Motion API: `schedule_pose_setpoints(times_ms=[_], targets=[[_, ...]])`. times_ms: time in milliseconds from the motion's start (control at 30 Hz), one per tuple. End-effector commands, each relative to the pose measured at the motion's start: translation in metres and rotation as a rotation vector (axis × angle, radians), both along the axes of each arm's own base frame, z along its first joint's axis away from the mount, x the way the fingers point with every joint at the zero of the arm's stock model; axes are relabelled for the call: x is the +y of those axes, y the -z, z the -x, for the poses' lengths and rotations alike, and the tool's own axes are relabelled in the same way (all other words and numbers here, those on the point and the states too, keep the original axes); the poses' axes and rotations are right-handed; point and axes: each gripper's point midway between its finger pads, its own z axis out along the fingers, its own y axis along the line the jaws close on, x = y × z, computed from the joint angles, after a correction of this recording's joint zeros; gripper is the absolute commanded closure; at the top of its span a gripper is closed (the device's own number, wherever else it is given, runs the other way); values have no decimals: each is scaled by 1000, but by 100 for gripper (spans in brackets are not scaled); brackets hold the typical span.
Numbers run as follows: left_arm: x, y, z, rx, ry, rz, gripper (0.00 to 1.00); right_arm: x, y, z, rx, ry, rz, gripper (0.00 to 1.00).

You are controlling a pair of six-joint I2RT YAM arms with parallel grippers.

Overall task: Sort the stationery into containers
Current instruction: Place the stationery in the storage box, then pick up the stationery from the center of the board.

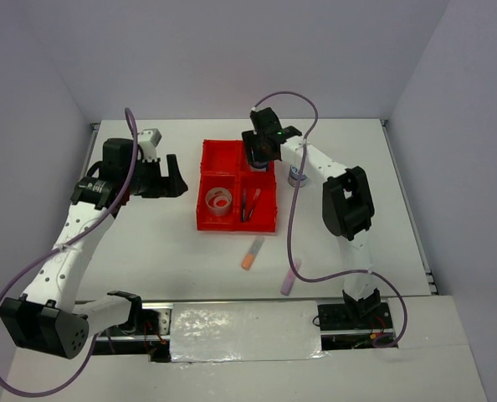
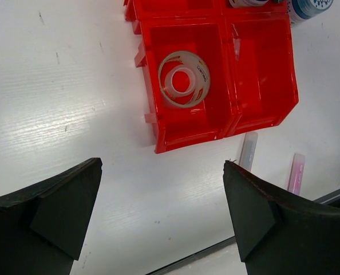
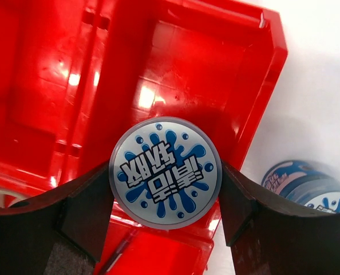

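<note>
The red tray (image 1: 232,227) sits mid-table. My right gripper (image 1: 259,154) is shut on a blue-white round roll (image 3: 165,172) and holds it over the tray's far right compartment (image 3: 198,63). The second blue-white roll (image 1: 297,177) stands on the table just right of the tray, and shows in the right wrist view (image 3: 304,186). Tape rings (image 1: 219,201) lie in the near left compartment, also in the left wrist view (image 2: 184,79). Thin pens (image 1: 248,203) lie in the near right compartment. My left gripper (image 1: 170,177) is open and empty, left of the tray.
An orange highlighter (image 1: 252,253) and a purple highlighter (image 1: 290,276) lie on the table in front of the tray. The purple one shows in the left wrist view (image 2: 296,173). White walls enclose the table on three sides.
</note>
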Motion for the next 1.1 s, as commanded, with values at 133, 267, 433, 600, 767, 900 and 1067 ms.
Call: schedule_pose_setpoints(times_ms=[133, 267, 433, 600, 767, 900, 1067], targets=[[-8, -4, -5, -21, 59, 12, 1, 7, -32, -2, -89, -8, -41, 71], [-12, 0, -4, -11, 72, 29, 1, 5, -29, 3, -80, -12, -39, 46], [-13, 2, -2, -11, 78, 36, 1, 6, -37, 6, -82, -11, -50, 22], [-16, 5, -1, 0, 82, 49, 1, 13, -85, 9, -148, -22, -125, 0], [-16, 10, -2, 18, 69, 52, 1, -10, -133, 14, -210, 50, -161, 0], [-8, 8, -3, 25, 23, 28, 1, -55, -121, 17, -164, 177, -79, 0], [1, 13, 3, 74, -18, -4, 1, -108, -87, 16, -74, 329, 41, 0]])
